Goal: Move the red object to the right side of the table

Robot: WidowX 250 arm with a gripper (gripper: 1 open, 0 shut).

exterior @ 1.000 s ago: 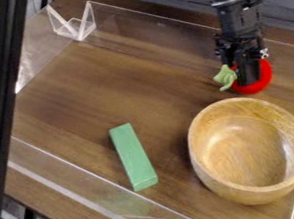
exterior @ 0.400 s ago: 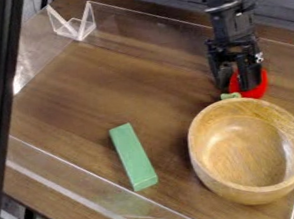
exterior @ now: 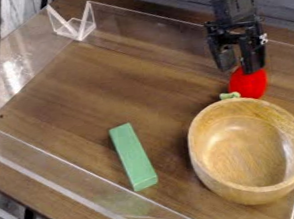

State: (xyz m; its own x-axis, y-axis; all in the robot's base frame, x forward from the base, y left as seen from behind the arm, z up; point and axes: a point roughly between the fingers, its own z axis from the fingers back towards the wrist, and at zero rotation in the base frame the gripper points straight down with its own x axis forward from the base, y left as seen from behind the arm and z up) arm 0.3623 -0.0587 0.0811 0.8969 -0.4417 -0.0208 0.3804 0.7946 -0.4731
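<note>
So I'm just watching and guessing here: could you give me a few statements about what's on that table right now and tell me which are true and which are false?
1. The red object lies on the table, just beyond the rim of the wooden bowl. True.
2. The gripper is clamped on the red object. False: its fingers are open and it hangs above the object, not holding it.
3. The green block sits inside the bowl. False: it lies on the tabletop to the left of the bowl, apart from it.
4. The bowl is empty. True.
5. A small clear stand sits at the far left corner. True.
</note>
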